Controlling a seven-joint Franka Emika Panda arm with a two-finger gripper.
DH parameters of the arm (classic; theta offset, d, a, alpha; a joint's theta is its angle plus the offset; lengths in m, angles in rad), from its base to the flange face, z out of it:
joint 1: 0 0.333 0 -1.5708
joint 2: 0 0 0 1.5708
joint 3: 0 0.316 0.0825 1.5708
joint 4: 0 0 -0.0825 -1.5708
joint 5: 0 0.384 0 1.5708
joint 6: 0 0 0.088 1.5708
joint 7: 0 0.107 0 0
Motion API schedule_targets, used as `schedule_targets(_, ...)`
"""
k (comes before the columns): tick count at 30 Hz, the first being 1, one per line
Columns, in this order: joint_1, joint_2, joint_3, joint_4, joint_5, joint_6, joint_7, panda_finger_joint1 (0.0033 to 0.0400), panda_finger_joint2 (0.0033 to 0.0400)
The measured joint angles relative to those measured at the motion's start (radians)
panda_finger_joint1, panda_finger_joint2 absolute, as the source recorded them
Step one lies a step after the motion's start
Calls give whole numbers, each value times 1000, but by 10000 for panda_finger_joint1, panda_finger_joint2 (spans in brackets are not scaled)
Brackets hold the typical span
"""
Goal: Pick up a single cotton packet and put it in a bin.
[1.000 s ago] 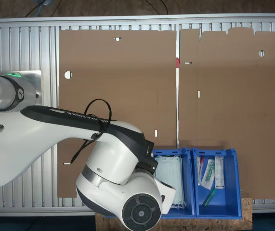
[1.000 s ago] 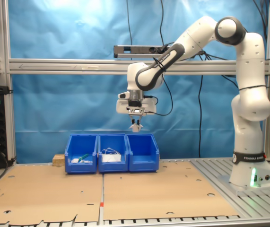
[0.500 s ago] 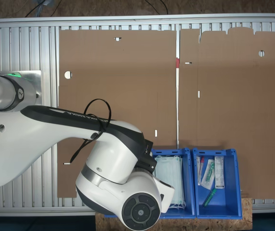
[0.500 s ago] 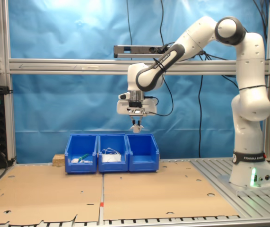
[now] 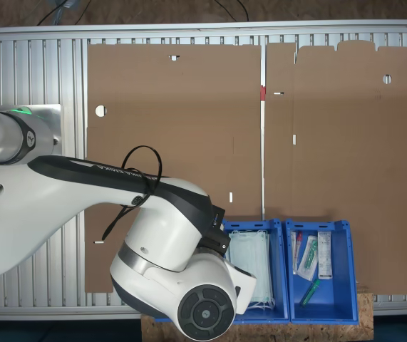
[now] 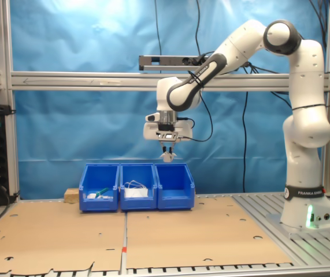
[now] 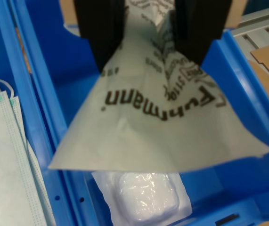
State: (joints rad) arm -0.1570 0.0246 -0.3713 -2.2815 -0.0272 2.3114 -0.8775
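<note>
In the wrist view the hand (image 7: 146,28) is clenched on a cotton packet (image 7: 158,127) — its two dark fingers (image 7: 101,28) pinch the upper part, and the white paper with dark print fans out below them, hanging over a blue bin (image 7: 247,94). Inside that bin lies another packet (image 7: 146,197), a clear-wrapped white pad, just under the held one's lower edge. Pale green face masks (image 7: 7,160) lie in the neighbouring bin, beyond the blue wall. In the second exterior view the hand (image 6: 166,154) hangs well above a row of three blue bins (image 6: 137,186) set on the cardboard-covered counter (image 6: 199,231), roughly over the bin (image 6: 175,186) at the second exterior view's right end of the row — the packet itself shows as a small white shape there. In the first exterior view the white arm (image 5: 167,271) covers that end of the row; the masks' bin (image 5: 281,285) and a bin of small packaged items (image 5: 344,271) sit beside it.
</note>
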Motion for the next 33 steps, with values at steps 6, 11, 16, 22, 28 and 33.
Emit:
schedule_targets(6,0,-9,0,-4,0,0,0,72,72)
schedule_targets(11,0,-17,0,-5,0,0,0,113,113)
schedule_targets(16,0,-20,0,-6,0,0,0,113,113)
schedule_targets(22,0,-20,0,-7,0,0,0,194,194)
schedule_targets(28,0,-20,0,-8,0,0,0,375,375)
schedule_targets(33,0,-20,0,-9,0,0,0,393,393)
